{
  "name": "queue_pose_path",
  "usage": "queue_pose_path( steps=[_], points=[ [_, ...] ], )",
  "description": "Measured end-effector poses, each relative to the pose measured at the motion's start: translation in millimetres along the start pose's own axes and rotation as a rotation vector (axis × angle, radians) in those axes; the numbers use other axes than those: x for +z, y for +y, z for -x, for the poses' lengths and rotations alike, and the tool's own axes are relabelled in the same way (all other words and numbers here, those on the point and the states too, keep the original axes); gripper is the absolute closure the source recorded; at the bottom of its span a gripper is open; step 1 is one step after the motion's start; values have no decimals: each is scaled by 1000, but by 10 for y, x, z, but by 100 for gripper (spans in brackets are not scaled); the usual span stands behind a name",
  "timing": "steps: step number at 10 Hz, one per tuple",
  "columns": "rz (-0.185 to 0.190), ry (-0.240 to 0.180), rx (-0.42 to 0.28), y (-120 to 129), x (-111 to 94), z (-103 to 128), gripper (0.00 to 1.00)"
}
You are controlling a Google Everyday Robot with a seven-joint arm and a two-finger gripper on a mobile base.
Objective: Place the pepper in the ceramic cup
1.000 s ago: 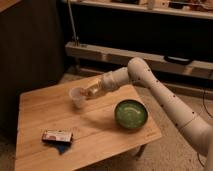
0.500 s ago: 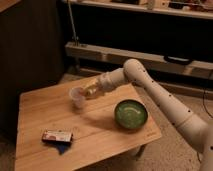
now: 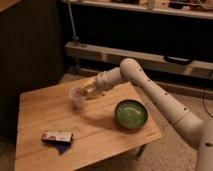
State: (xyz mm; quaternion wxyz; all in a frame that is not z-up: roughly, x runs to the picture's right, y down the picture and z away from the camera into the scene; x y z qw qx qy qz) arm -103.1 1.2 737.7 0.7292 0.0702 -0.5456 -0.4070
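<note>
The white ceramic cup (image 3: 77, 98) stands on the wooden table (image 3: 45, 115), left of its middle. My gripper (image 3: 88, 90) reaches in from the right and hangs just above and right of the cup's rim. An orange-yellow piece, the pepper (image 3: 90, 88), shows in the gripper's tip, and the gripper is shut on it. The pepper sits close to the cup's rim, outside the cup.
A dark green bowl (image 3: 131, 114) stands on the table's right side, under the arm's forearm. A small flat packet (image 3: 56, 136) with a blue piece beside it lies near the front left edge. A low shelf and rail run behind the table.
The arm's elbow has shifted slightly left. The gripper has stayed by the cup's rim with the pepper in it. The cup and bowl have not moved.
</note>
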Motion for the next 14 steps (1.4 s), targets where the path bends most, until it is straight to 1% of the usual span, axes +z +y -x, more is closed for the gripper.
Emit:
queue_pose_path(
  steps=[1,2,6,8,9,10,13,14],
  points=[
    [7,2,6,7,21,-23,99],
    [12,4,12,20,41,-40,95],
    [26,13,36,56,116,-121,53],
    [27,10,47,60,166,-158,32],
    [26,6,51,51,193,-172,24],
    [25,2,54,52,211,-180,21],
    [-5,-24,58,39,225,-183,20],
    [-6,-24,58,37,218,-185,20]
  ],
)
